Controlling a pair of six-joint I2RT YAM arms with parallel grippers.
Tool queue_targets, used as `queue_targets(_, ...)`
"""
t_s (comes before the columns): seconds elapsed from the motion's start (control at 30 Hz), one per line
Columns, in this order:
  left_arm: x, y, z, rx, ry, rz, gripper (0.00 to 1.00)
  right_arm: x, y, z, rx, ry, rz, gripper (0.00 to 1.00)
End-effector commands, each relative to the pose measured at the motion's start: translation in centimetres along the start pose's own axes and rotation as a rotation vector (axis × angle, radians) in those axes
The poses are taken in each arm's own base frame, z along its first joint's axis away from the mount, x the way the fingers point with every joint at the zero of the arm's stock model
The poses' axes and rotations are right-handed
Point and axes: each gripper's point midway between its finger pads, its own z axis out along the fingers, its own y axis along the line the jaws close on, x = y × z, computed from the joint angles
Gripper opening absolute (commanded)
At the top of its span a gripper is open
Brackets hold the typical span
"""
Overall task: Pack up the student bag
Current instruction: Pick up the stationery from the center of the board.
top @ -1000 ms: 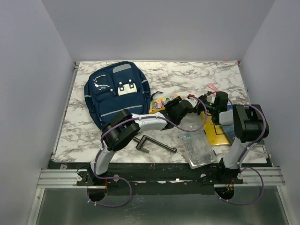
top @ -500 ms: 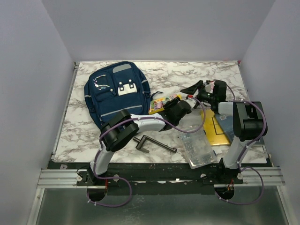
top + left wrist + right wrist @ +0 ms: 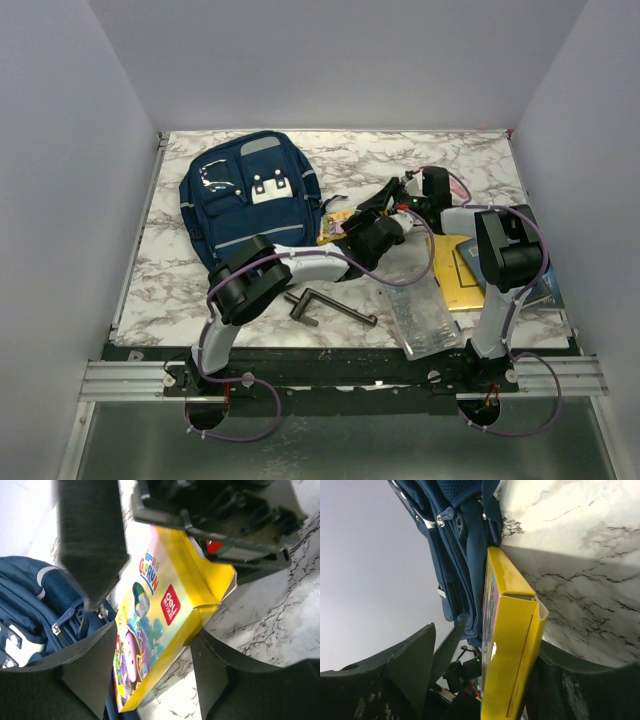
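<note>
My view, item by item:

1. Large navy blue fabric backpack with grey stripes and white buckle patches (image 3: 245, 205). It lies flat, front panel up, on the far left part of the white marble-patterned table (image 3: 480, 150). A zip with metal pullers shows along its near side in the wrist views.
2. Flat yellow cardboard box with colourful cartoon print (image 3: 150, 610). It lies just right of the backpack, with one end against the bag's zipped edge.
3. Left gripper (image 3: 154, 636). Its fingers stand half spread, one at each long edge of the box. I cannot tell whether they press it.
4. Right gripper (image 3: 485, 640). Its jaws are wide around the box's free end, with a clear gap on one side, so I see no grip.
5. Dark metal L-shaped crank (image 3: 330, 305), near the table's front edge.
6. Clear plastic pouch (image 3: 420, 318), right of the crank.
7. Yellow flat book (image 3: 462, 285), beside the pouch and partly under the right arm.
</note>
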Motion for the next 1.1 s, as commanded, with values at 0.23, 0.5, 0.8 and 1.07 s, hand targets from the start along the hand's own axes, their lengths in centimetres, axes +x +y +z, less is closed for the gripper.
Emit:
queue_targets(0.23,-3.3,3.0,-7.9,0.217,-0.004,-0.226,0.91,-0.1,-2.6,0.1,0.071,-0.014,-0.003,0.42)
queue_targets(0.5,-1.6,5.6,-17.0,0.646,0.022,-0.357,0.99,0.1,-3.0,-0.6,0.141,-0.03,-0.076,0.35)
queue_targets(0.8,7.0,10.1,-12.9,0.326,0.19,-0.168,0.96,0.5,-1.3,-1.8,0.14,-0.053,-0.121,0.19)
queue_targets(1.07,13.0,11.4,-8.5,0.173,0.379,-0.12,0.9,1.4,1.2,-3.9,0.13,-0.094,-0.161,0.15)
